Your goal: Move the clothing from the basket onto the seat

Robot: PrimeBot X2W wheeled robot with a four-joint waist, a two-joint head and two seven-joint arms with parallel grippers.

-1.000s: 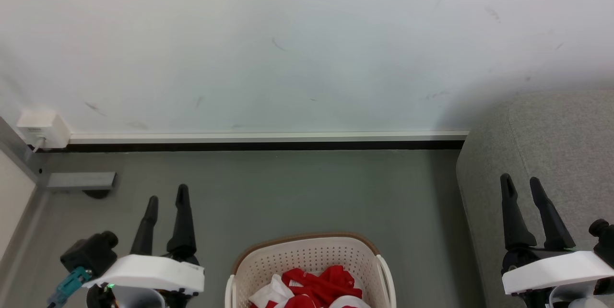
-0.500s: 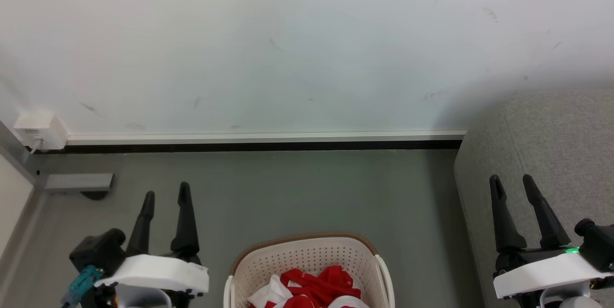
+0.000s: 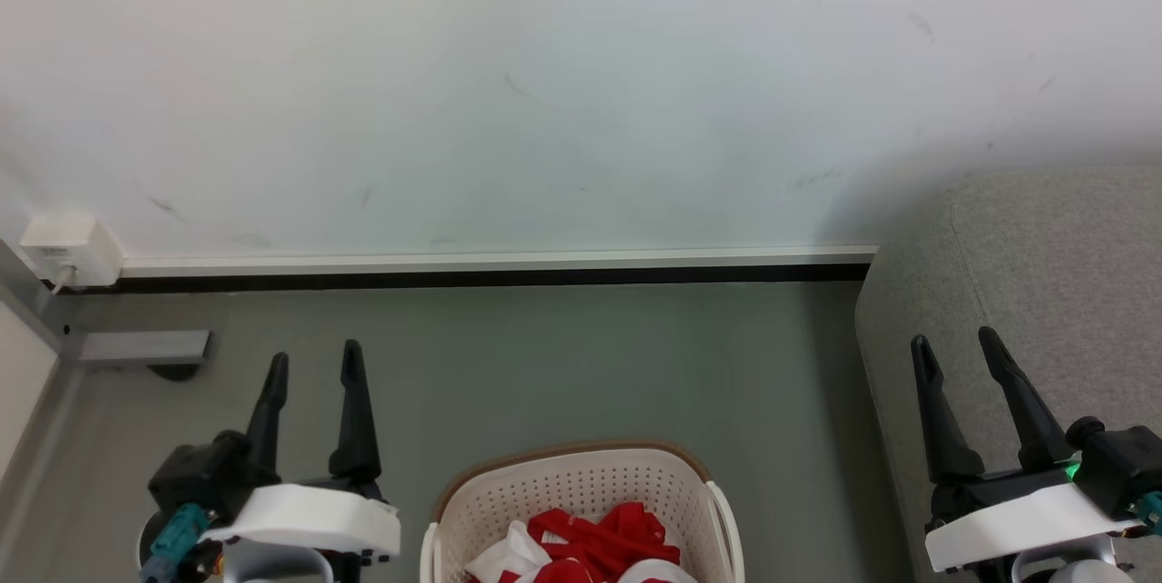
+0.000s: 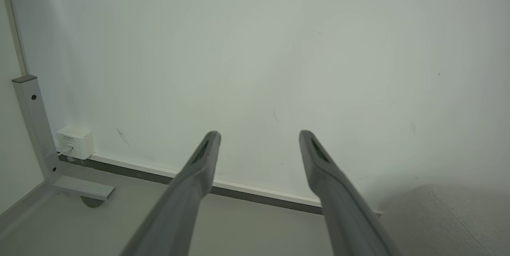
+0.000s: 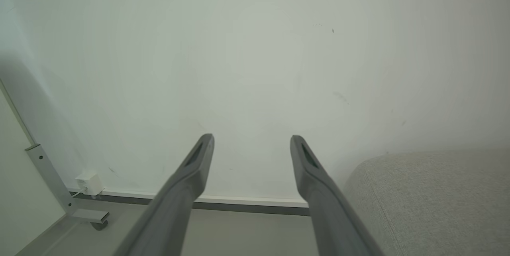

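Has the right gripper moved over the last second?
Yes, slightly. Against the sofa, whose left edge barely shifts, the right gripper has drifted left, toward the basket, more than the camera's own small shift.

White box (image 3: pixel 68 249), perhaps a socket, on wall (image 3: pixel 545 65).

Basket (image 3: pixel 565 485) & clothing (image 3: pixel 604 543) cut off, btm edge.
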